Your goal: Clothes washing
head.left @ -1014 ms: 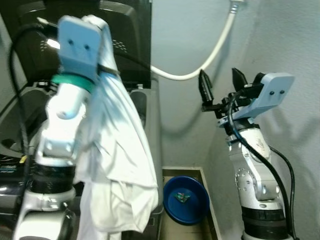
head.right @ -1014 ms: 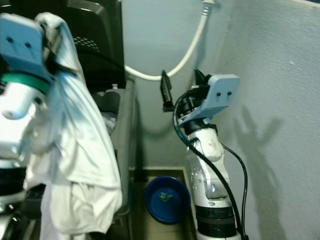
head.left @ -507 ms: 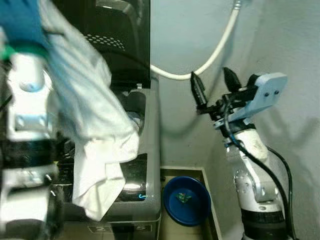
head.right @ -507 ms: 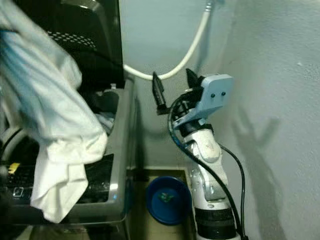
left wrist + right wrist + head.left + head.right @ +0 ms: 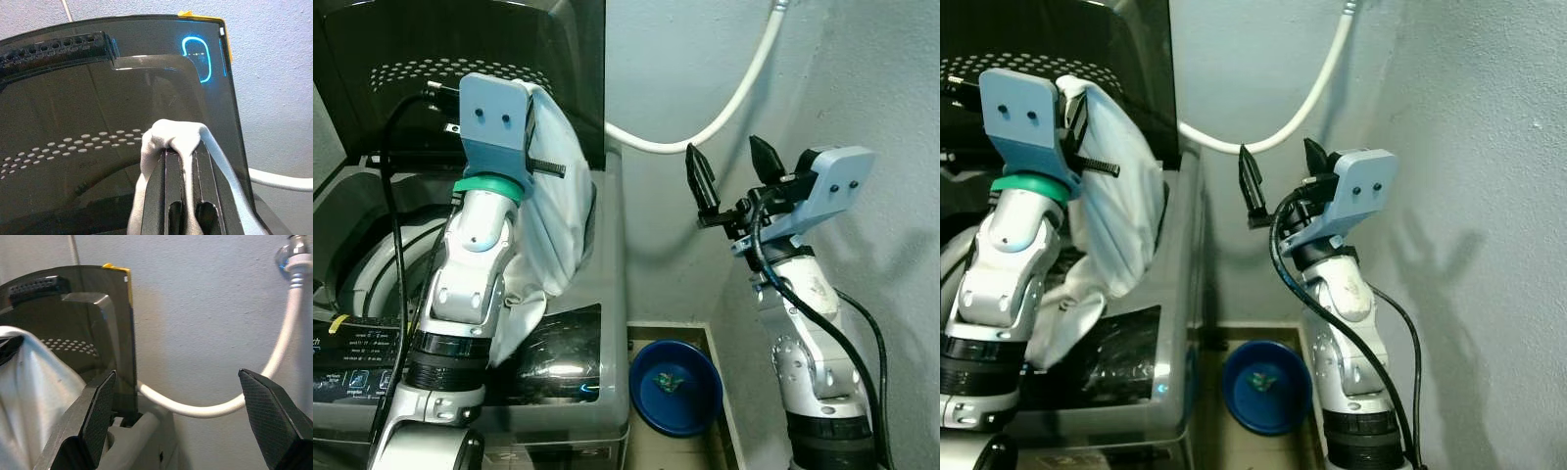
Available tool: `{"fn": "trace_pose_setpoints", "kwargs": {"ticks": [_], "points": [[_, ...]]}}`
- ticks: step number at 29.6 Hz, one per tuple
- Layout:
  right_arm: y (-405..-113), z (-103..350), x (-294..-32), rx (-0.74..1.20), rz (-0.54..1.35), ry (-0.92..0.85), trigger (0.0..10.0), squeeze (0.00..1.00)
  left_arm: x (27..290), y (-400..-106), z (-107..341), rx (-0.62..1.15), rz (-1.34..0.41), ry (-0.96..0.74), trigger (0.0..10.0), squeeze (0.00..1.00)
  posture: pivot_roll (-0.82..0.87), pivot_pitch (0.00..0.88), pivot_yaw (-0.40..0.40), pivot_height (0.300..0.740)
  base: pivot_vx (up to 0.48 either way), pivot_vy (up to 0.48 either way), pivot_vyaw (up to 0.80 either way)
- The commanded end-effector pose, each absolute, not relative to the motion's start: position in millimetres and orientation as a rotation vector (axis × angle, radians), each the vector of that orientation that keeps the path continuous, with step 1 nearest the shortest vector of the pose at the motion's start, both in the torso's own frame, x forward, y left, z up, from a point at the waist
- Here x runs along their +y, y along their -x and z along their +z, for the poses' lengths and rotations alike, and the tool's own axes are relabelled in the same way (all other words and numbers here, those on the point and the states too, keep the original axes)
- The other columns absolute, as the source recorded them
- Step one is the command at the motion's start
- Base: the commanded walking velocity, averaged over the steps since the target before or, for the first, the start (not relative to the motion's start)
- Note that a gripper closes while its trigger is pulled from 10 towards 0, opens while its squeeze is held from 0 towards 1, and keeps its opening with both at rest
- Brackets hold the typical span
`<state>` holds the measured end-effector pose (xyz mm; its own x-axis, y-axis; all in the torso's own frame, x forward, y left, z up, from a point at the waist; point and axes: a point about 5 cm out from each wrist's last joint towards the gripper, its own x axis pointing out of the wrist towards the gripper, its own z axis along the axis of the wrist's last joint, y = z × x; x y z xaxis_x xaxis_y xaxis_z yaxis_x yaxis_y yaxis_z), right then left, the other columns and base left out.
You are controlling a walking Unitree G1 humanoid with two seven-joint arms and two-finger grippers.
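one crumpled white cloth pinched in the left gripper above the washer; right gripper splayed.

From the right wrist, the right gripper has its two black fingers spread wide, one textured fingertip low on one side and the other at the far edge. Between them a white hose sags from a metal tap fitting across the pale wall. The washing machine's dark raised lid, dotted with small holes, stands against the wall, and a white garment hangs before it.
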<state>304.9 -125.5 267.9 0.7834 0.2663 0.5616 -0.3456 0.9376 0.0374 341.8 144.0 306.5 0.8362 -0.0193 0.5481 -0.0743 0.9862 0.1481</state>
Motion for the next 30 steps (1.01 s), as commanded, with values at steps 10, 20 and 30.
{"fn": "trace_pose_setpoints", "kwargs": {"ticks": [10, 20, 30], "points": [[-306.8, 265.1, -123.0, -0.564, 0.338, -0.143, 10.0, 0.00, 147.8, -335.3, 309.0, -0.583, 0.044, -0.169, 10.0, 0.00, 0.08, 0.000, 0.027, 0.740, 0.000, 0.461, 0.00], [-307.1, 264.7, -122.3, -0.564, 0.338, -0.142, 10.0, 0.00, 148.0, -336.9, 308.3, -0.574, 0.048, -0.176, 10.0, 0.00, 0.08, 0.000, 0.029, 0.740, 0.000, 0.387, 0.00], [-307.2, 264.6, -121.4, -0.564, 0.339, -0.141, 10.0, 0.00, 147.0, -335.9, 309.6, -0.581, 0.045, -0.196, 10.0, 0.00, 0.08, 0.000, 0.029, 0.740, 0.000, 0.179, 0.00]]}}
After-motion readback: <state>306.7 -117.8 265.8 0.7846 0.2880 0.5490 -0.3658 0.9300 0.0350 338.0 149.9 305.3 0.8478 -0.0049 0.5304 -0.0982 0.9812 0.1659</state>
